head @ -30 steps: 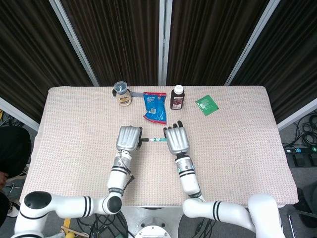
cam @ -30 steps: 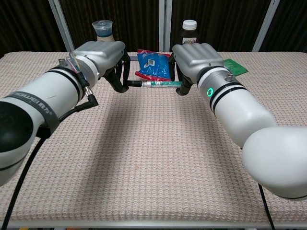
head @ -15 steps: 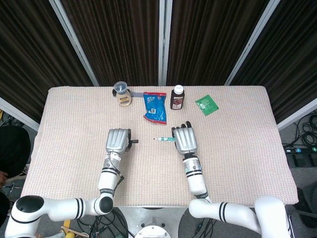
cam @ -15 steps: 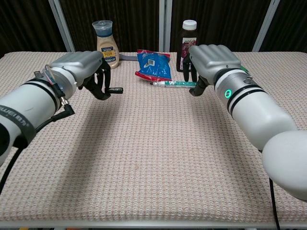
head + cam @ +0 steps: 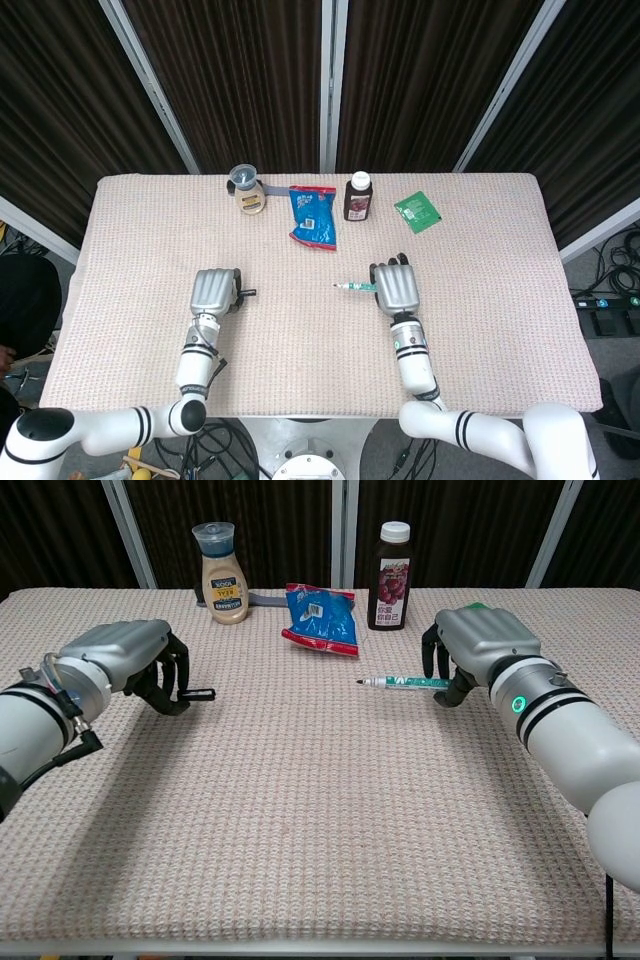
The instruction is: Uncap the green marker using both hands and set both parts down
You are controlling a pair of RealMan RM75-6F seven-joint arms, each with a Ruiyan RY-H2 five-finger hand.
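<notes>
The green marker is in two parts. My right hand (image 5: 396, 287) (image 5: 480, 650) grips the uncapped marker body (image 5: 405, 683) (image 5: 354, 288), whose bare tip points toward the table's middle, just above the cloth. My left hand (image 5: 213, 292) (image 5: 125, 660) holds the dark cap (image 5: 198, 694) (image 5: 245, 294), which sticks out toward the centre. The two hands are far apart, left hand at the left side, right hand at the right side.
Along the back stand a sauce bottle (image 5: 246, 191) (image 5: 223, 560), a blue snack bag (image 5: 314, 215) (image 5: 321, 617), a dark juice bottle (image 5: 358, 196) (image 5: 391, 563) and a green packet (image 5: 417, 211). A woven beige cloth (image 5: 320, 810) covers the table.
The cap came off the marker. My left hand moved left and nearer with the cap; my right hand moved right and nearer with the marker body. Both hands sank toward the cloth.
</notes>
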